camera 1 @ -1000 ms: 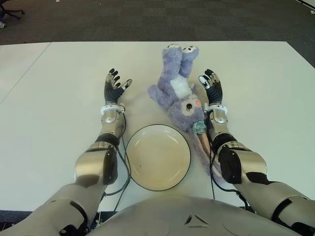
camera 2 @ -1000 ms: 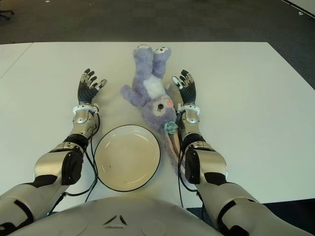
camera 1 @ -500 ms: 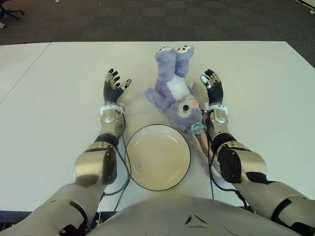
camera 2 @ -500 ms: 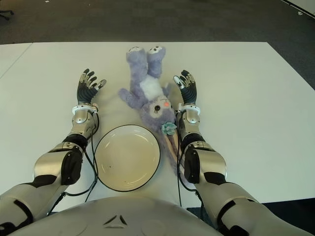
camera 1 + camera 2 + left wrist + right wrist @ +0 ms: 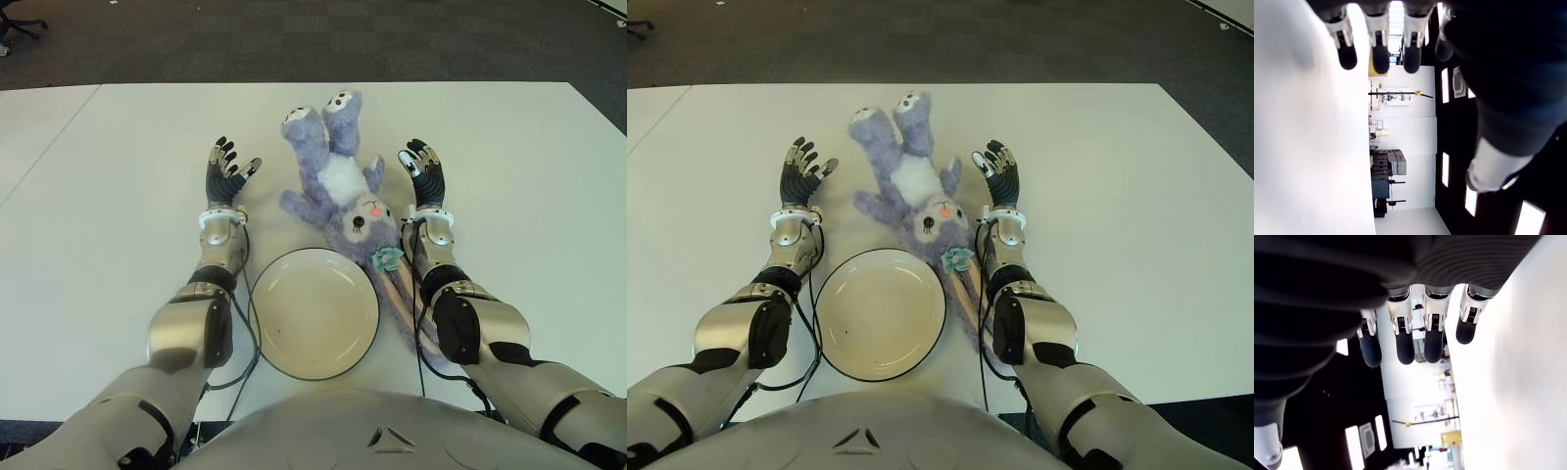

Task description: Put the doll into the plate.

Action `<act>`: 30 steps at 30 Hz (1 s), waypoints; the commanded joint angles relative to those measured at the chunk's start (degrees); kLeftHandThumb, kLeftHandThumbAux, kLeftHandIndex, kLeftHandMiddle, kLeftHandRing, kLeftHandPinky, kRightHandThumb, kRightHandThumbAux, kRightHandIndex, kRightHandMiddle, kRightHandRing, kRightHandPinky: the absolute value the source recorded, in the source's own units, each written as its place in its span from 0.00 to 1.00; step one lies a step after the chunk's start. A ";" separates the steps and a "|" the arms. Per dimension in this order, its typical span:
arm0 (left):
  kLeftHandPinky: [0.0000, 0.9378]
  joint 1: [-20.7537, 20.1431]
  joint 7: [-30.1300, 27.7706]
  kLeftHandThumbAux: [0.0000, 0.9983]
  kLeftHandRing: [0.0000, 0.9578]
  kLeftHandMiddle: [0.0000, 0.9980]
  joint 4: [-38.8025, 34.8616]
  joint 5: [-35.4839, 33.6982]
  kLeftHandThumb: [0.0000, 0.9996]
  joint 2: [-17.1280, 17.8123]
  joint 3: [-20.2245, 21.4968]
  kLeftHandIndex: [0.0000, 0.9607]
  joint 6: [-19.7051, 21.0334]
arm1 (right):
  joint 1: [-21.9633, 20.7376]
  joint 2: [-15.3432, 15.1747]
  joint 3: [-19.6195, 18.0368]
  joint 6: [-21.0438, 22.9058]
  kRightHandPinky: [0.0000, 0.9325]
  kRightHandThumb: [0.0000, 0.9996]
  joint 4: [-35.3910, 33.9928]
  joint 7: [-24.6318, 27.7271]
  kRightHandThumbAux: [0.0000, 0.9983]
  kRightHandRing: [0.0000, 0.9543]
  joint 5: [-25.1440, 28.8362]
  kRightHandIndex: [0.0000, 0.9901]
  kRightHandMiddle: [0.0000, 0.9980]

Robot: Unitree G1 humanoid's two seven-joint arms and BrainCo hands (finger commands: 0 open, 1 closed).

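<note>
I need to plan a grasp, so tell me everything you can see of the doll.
The doll is a fluffy purple plush rabbit with a white belly, pink nose and teal bow. It lies on its back on the white table, feet pointing away, its head at the far rim of the plate, long ears trailing along the right forearm. Neither hand holds it.

White table point(image 5: 108, 196): doll point(image 5: 343, 191), plate point(image 5: 313, 311).

Office-type or laboratory room. A large white desk point(image 5: 509, 176) fills most of the frame; dark grey carpet-tile floor point(image 5: 294, 39) runs along the top, and a wheeled chair base point(image 5: 12, 27) sits at upper left. The left wrist view shows white walls and distant shelving point(image 5: 1386, 181).
</note>
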 commanded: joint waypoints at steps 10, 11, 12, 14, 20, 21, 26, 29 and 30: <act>0.12 8.52 1.01 0.77 0.11 0.10 5.71 0.78 0.06 -2.12 -0.68 0.07 3.86 | 7.52 2.29 -2.44 6.78 0.13 0.00 4.56 4.11 0.66 0.13 3.48 0.15 0.16; 0.11 8.17 1.41 0.76 0.10 0.10 5.56 1.14 0.06 -2.50 -1.12 0.07 3.61 | 7.51 2.16 -2.60 7.19 0.14 0.00 4.52 4.98 0.66 0.14 3.84 0.14 0.16; 0.11 7.92 1.68 0.75 0.10 0.10 5.47 1.34 0.06 -2.75 -1.41 0.07 3.47 | 7.50 2.09 -2.71 7.45 0.14 0.00 4.50 5.52 0.66 0.14 4.07 0.14 0.16; 0.11 6.66 2.52 0.75 0.10 0.10 4.77 2.49 0.06 -3.68 -2.84 0.07 3.46 | 7.68 1.90 -2.71 7.55 0.14 0.00 4.12 7.01 0.66 0.14 4.40 0.14 0.16; 0.09 3.61 2.38 0.72 0.07 0.06 -0.83 5.24 0.11 -7.17 -7.86 0.02 0.29 | 8.32 2.10 -1.07 7.87 0.07 0.00 1.33 10.15 0.65 0.09 4.28 0.08 0.10; 0.09 3.69 2.17 0.71 0.07 0.06 -1.32 5.17 0.11 -7.25 -8.17 0.02 0.19 | 8.37 2.13 -0.94 7.97 0.07 0.00 1.09 10.23 0.65 0.09 4.25 0.08 0.10; 0.04 3.03 -9.53 0.69 0.04 0.03 -3.00 2.73 0.12 -5.95 -9.34 0.00 3.24 | 8.54 2.45 1.49 9.01 0.02 0.01 -1.13 10.57 0.63 0.05 3.00 0.05 0.07; 0.02 1.32 -16.68 0.67 0.02 0.02 -1.91 1.92 0.10 -4.94 -9.81 0.00 6.85 | 8.28 2.25 2.61 10.50 0.01 0.01 -1.54 10.60 0.62 0.04 2.51 0.05 0.06; 0.00 0.65 -18.98 0.63 0.01 0.00 -1.60 1.71 0.07 -4.62 -10.05 0.00 8.07 | 8.18 2.18 3.02 11.04 0.01 0.02 -1.64 10.55 0.61 0.02 2.37 0.03 0.04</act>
